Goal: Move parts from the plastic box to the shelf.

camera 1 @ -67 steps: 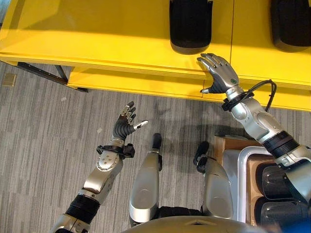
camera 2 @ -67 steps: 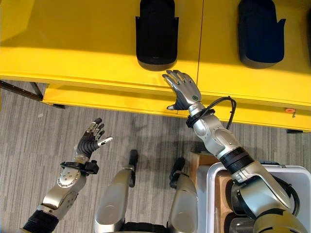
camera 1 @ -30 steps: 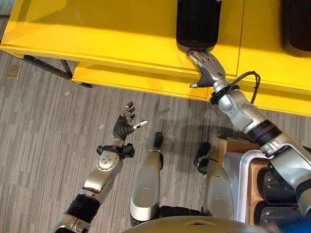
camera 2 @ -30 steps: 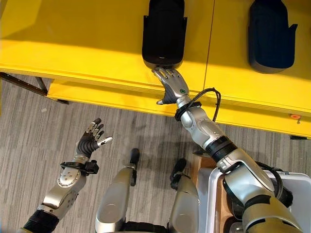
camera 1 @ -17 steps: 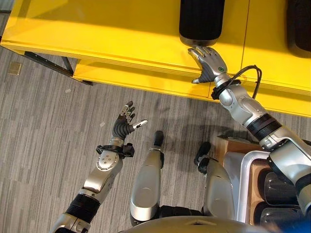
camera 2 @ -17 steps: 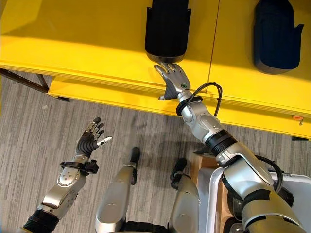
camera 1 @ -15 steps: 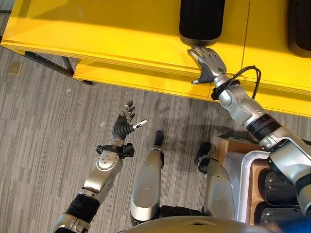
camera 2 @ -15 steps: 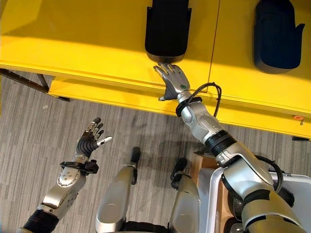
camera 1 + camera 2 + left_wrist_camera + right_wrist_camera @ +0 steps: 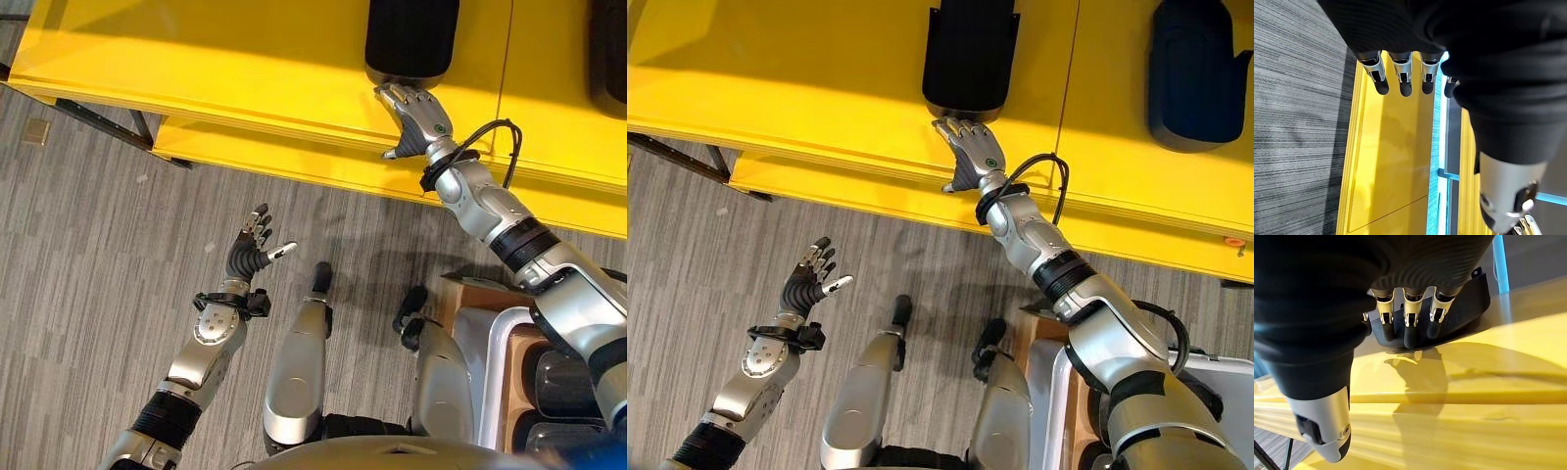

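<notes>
Two black parts [image 9: 970, 54] already lie on the yellow shelf [image 9: 803, 88], one at the fingertips of the wide, empty right robot hand [image 9: 968, 152], while more wait in the plastic box [image 9: 490, 372].

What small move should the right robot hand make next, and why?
Probably a short push forward. The right robot hand is open, its straight fingertips at the near edge of the black part, which lies close to the front edge of the yellow shelf. A nudge would seat the part deeper. The left robot hand hangs open over the floor.
</notes>
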Controlling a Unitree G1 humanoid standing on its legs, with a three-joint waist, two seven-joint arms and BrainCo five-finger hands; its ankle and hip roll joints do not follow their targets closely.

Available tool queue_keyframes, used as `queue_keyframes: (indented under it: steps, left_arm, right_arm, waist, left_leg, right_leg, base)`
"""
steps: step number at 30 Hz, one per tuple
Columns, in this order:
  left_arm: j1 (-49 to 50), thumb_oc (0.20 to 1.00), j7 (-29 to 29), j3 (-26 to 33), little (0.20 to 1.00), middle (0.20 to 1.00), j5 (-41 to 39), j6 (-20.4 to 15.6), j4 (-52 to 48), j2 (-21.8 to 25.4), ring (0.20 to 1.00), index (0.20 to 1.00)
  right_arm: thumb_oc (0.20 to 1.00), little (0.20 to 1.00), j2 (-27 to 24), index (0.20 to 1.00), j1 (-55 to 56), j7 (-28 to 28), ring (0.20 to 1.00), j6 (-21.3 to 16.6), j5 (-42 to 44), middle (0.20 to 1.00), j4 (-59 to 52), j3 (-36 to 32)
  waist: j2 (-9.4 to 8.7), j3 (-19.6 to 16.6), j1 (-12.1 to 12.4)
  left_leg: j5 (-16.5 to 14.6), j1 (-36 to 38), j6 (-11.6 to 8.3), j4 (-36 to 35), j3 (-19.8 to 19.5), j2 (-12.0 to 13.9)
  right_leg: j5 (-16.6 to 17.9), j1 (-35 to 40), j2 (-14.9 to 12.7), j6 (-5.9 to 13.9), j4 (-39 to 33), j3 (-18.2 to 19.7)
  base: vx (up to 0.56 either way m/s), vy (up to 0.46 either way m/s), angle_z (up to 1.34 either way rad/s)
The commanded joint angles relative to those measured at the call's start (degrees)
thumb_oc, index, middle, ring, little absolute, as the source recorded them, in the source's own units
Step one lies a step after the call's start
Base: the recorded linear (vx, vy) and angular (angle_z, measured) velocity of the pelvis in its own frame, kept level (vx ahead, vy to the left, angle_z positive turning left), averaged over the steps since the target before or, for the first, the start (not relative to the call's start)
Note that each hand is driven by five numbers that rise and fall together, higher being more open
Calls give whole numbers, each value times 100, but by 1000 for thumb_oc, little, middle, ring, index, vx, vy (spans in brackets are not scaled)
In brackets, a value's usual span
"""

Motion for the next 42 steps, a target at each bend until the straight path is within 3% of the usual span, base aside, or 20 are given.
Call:
queue_keyframes:
  steps: [1, 21, 37, 42]
  left_arm:
    - [195, 1000, 60, -31, 1000, 1000, -166, -393, -451, 284, 1000, 1000]
    - [214, 1000, 66, -33, 1000, 1000, -246, -435, -481, 361, 1000, 1000]
    - [133, 1000, 126, -62, 1000, 1000, -273, -462, -479, 397, 1000, 1000]
    - [106, 1000, 149, -43, 1000, 1000, -222, -423, -458, 365, 1000, 1000]
  right_arm:
    - [1000, 1000, 93, 1000, -800, -197, 1000, -55, 63, 1000, 182, 162]
    - [1000, 1000, 162, 1000, -1312, -264, 1000, -3, 216, 1000, 582, 323]
    - [1000, 1000, 102, 1000, -1672, -448, 1000, 50, 359, 1000, 922, 323]
    - [1000, 1000, 74, 1000, -1469, -376, 1000, -26, 387, 1000, 369, 263]
  waist:
    - [34, -150, 97]
    - [44, -144, 279]
    - [34, -126, 241]
    - [31, -125, 183]
  left_leg:
    - [-240, -140, -102, 405, 238, 330]
    - [-244, -223, -69, 414, 164, 265]
    - [-274, -275, -58, 485, 179, 258]
    - [-290, -278, -57, 520, 200, 259]
  right_leg:
    - [55, 246, -331, 588, -44, 138]
    - [62, 286, -348, 600, -87, 52]
    - [60, 186, -326, 583, -40, 148]
    - [56, 173, -333, 588, -15, 164]
  base:
    - [0, 0, 0]
    - [9, 4, 3]
    - [0, 0, 0]
    - [0, 0, 0]
